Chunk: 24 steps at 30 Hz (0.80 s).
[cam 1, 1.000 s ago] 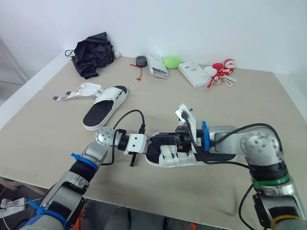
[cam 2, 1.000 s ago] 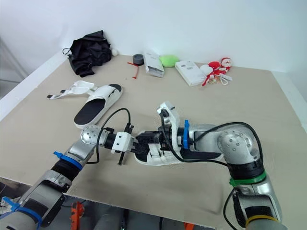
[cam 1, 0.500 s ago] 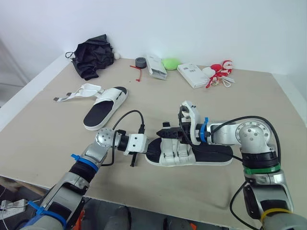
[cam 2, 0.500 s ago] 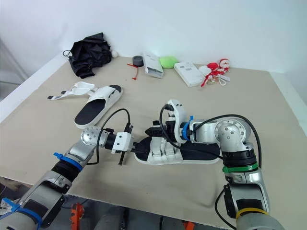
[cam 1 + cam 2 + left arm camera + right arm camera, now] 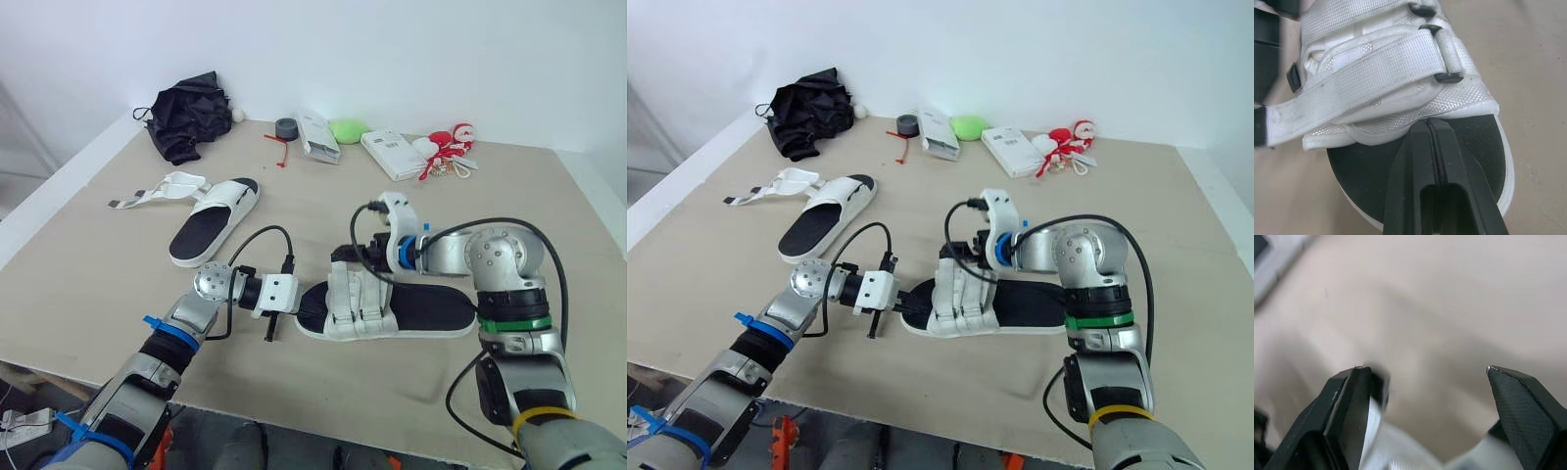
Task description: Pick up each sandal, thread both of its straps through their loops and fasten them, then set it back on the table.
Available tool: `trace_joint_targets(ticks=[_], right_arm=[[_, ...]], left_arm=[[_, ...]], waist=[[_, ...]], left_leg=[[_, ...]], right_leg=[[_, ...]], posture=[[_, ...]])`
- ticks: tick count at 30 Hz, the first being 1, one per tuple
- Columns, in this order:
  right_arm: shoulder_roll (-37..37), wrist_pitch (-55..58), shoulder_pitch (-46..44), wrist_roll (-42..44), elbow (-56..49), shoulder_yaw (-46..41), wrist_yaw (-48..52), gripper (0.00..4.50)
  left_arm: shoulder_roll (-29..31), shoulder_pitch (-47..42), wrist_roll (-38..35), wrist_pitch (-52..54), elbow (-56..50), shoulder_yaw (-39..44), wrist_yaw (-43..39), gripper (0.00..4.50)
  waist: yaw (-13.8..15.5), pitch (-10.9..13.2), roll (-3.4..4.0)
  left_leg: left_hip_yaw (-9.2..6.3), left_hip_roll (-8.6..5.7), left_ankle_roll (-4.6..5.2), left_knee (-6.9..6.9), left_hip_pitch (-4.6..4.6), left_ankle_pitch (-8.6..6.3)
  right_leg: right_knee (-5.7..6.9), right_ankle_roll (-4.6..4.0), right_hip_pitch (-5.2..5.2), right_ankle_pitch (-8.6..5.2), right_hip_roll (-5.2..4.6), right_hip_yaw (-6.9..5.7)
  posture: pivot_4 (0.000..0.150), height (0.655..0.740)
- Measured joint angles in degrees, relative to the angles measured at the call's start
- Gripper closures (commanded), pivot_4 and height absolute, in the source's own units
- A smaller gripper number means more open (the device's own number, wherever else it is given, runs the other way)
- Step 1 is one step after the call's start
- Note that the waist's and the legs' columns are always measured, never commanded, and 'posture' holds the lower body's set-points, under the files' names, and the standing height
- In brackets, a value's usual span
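- Two sandals lie on the table (image 5: 118, 284): the near sandal (image 5: 421, 311) is flat with its straps (image 5: 1376, 73) laid across the upper, while the far sandal (image 5: 216, 217) has both straps trailing out.
- Since a second ago the right gripper (image 5: 1422, 369) has moved down and sideways, fingers spread wide.
- At the near sandal's toe the left gripper (image 5: 1431, 122) stays put, fingers pressed together.

I take the lime-green lump (image 5: 348, 129) at the far edge of the table (image 5: 88, 255) as my marker. Just left of it I see a white carton (image 5: 320, 135) lying flat, then a grey tape roll (image 5: 287, 126) with a red tie (image 5: 282, 143) in front of it. Farther left sits a small white ball (image 5: 238, 114) beside a crumpled black cloth bundle (image 5: 188, 116). Just right of the lump lies a second white box (image 5: 394, 154), and beyond that a red-and-white toy (image 5: 449, 149).
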Motion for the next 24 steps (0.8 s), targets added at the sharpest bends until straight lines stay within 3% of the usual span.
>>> trace_joint_targets(ticks=[4,6,8,10,14,17,24], right_arm=[[-4.9,1.0,-1.1,3.1,-0.8,-5.3,7.7,0.46],[-10.3,2.6,2.7,6.7,-5.9,-8.1,14.0,0.46],[-14.6,2.0,7.7,7.6,-10.3,-8.6,18.9,0.46],[-21.8,-2.2,19.5,7.7,-18.9,-8.2,28.6,0.46],[-28.3,-9.4,32.1,6.5,-25.6,-9.0,40.3,0.46],[-32.4,-16.6,41.0,4.2,-28.4,-11.8,49.0,0.46],[-33.2,-23.0,46.3,2.8,-31.1,-13.1,54.5,0.46]], left_arm=[[-0.8,0.1,-0.4,0.0,-0.1,0.2,-0.3,4.50],[-2.0,0.9,-3.0,2.4,-0.8,1.8,-1.1,4.50],[-2.4,1.7,-5.5,5.2,-1.6,3.0,-1.9,4.50],[-3.2,2.5,-9.7,10.3,-4.4,4.7,-2.9,4.50],[-2.8,2.3,-14.2,16.0,-10.1,7.3,-2.9,4.50],[1.6,2.3,-17.9,21.5,-17.2,10.9,-2.8,4.50],[11.7,8.3,-22.3,30.4,-27.5,15.5,-3.8,4.50]], waist=[[0.3,0.0,0.00],[0.4,0.0,0.01],[0.3,0.1,-0.01],[0.3,0.5,0.00],[-0.3,1.4,0.21],[-1.1,1.6,0.17],[-1.9,2.0,-0.09]], left_leg=[[-0.05,-0.08,0.00,0.00,-0.14,0.00],[-0.08,-0.20,0.00,0.04,-0.55,-0.01],[-0.10,-0.42,0.00,0.05,-0.79,0.00],[-0.14,-0.49,0.00,0.10,-1.27,-0.01],[-0.07,-0.51,-0.03,0.21,-1.57,0.02],[-0.10,-0.35,-0.15,0.21,-1.59,0.09],[-0.16,0.03,-1.06,0.15,-1.35,0.64]], right_leg=[[-0.01,0.18,0.00,-0.11,-0.21,-0.09],[0.00,0.30,-0.12,-0.12,-0.34,-0.12],[0.04,0.37,-0.30,-0.10,-0.38,-0.12],[0.09,0.43,-0.70,-0.13,-0.41,-0.20],[0.46,0.43,-1.23,-0.13,-0.37,-0.10],[0.68,0.36,-1.38,-0.12,-0.16,-0.10],[0.98,0.47,-1.38,-0.18,0.18,-0.08]], posture=[[0.150,0.7380],[0.150,0.7380],[0.150,0.7380],[0.150,0.7380],[0.150,0.7380],[0.150,0.7380],[0.150,0.7380]])
